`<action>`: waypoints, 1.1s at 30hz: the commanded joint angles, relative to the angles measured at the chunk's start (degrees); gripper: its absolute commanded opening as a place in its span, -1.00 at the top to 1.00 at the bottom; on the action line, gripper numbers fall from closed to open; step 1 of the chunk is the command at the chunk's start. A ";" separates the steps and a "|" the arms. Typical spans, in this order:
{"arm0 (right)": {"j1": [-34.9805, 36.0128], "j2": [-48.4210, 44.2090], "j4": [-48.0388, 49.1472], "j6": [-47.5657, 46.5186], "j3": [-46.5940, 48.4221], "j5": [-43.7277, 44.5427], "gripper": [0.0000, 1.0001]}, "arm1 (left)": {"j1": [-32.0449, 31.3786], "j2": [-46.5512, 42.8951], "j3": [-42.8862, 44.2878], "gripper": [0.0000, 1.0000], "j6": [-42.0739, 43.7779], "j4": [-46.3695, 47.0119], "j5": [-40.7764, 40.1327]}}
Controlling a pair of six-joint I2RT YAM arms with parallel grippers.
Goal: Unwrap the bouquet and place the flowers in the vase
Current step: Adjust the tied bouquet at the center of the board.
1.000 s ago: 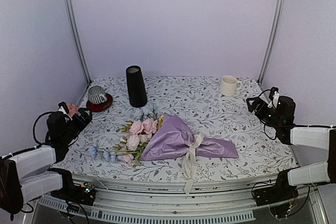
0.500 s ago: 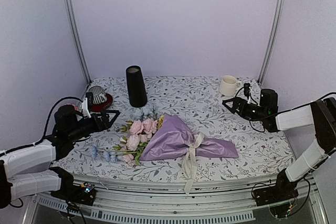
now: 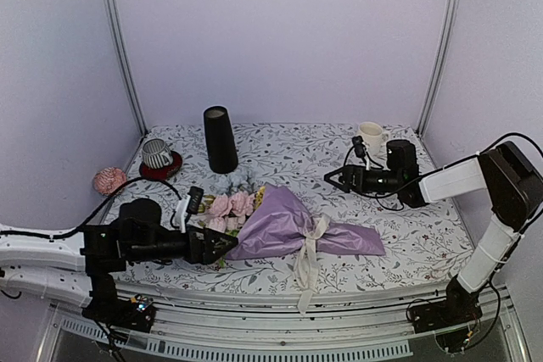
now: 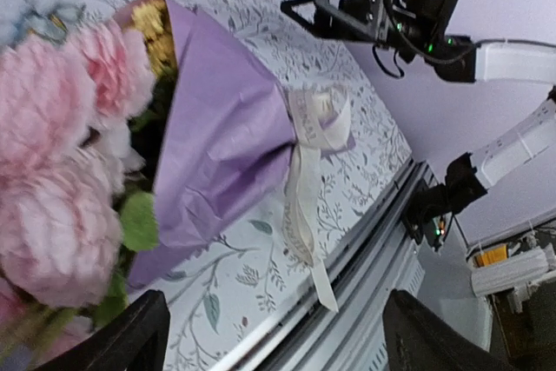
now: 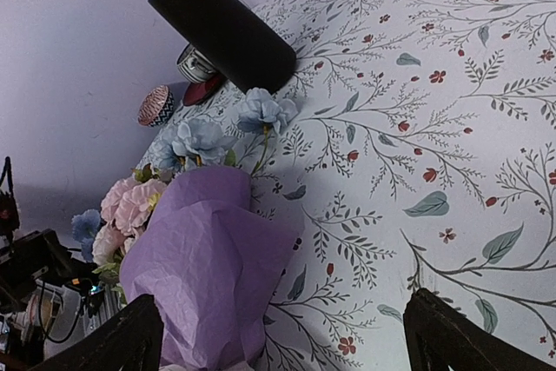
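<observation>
The bouquet lies on its side mid-table: a lilac paper cone [image 3: 284, 228] tied with a cream ribbon [image 3: 309, 252] whose tail hangs over the front edge. The flowers [image 3: 226, 208], pink roses and pale blue blooms, stick out of its left end. The black vase [image 3: 220, 139] stands upright behind them. My left gripper [image 3: 219, 244] is open, low at the near-left side of the flower heads; its view shows roses [image 4: 52, 171], paper [image 4: 217, 145] and ribbon [image 4: 306, 141] ahead. My right gripper [image 3: 335, 180] is open behind the cone, holding nothing, facing paper [image 5: 208, 267] and vase [image 5: 224, 28].
A white mug [image 3: 369, 137] stands at the back right, close behind the right arm. A striped grey cup [image 3: 157, 153] on a red saucer sits at the back left. A red-and-white patterned bowl [image 3: 109, 180] lies at the left edge. Walls enclose three sides.
Both arms have swung in from the table's sides toward the bouquet. The left gripper moved across to the flower heads; the right gripper came left past the mug. The bouquet has not moved.
</observation>
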 commanded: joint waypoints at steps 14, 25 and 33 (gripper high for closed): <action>2.68 1.05 -12.29 -4.75 4.15 14.18 -0.95 | -20.25 41.77 26.24 1.00 -15.02 -18.64 -19.56; 5.10 5.35 -15.38 -5.47 7.48 15.46 -0.95 | -15.87 45.55 23.40 1.00 -18.24 -19.88 -18.06; 8.74 12.40 -23.57 -7.84 14.78 17.51 -0.93 | -10.76 43.25 17.42 1.00 -18.48 -15.24 -17.15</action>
